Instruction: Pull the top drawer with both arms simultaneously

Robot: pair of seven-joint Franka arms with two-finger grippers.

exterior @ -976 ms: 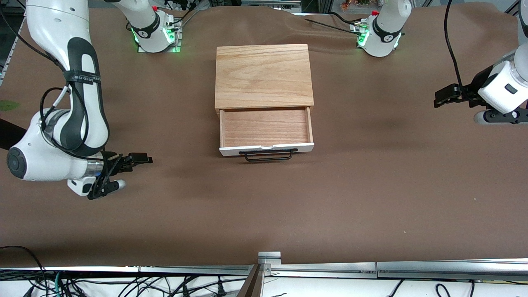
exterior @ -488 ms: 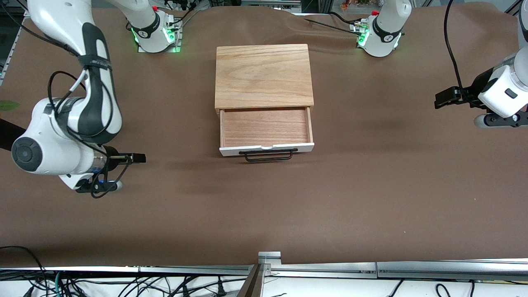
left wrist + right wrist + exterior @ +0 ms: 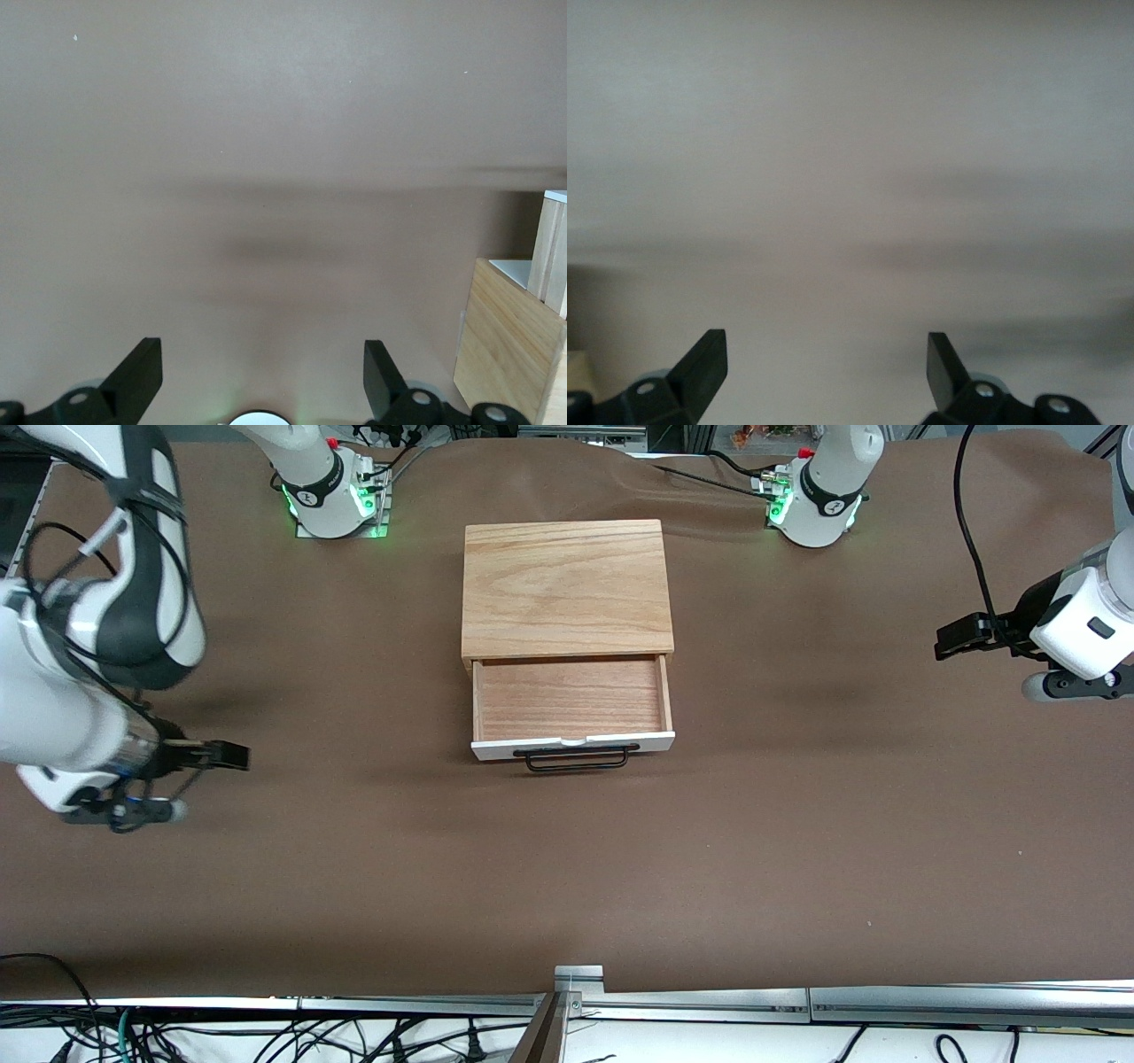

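Standing pulled out of the oak box (image 3: 567, 589) mid-table, the top drawer (image 3: 571, 707) shows its bare tray; wire handle (image 3: 576, 757) untouched; right gripper (image 3: 232, 755) over cloth well toward right arm's end, left gripper (image 3: 955, 638) likewise toward left arm's end. Left wrist view: fingers (image 3: 142, 376) spread wide, nothing held, box corner (image 3: 505, 345) at edge. Right wrist view: fingers (image 3: 704, 361) apart, cloth, a bit of box at edge.

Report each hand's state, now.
Left hand: open, holding nothing, over bare table.
Right hand: open, holding nothing, over bare table.
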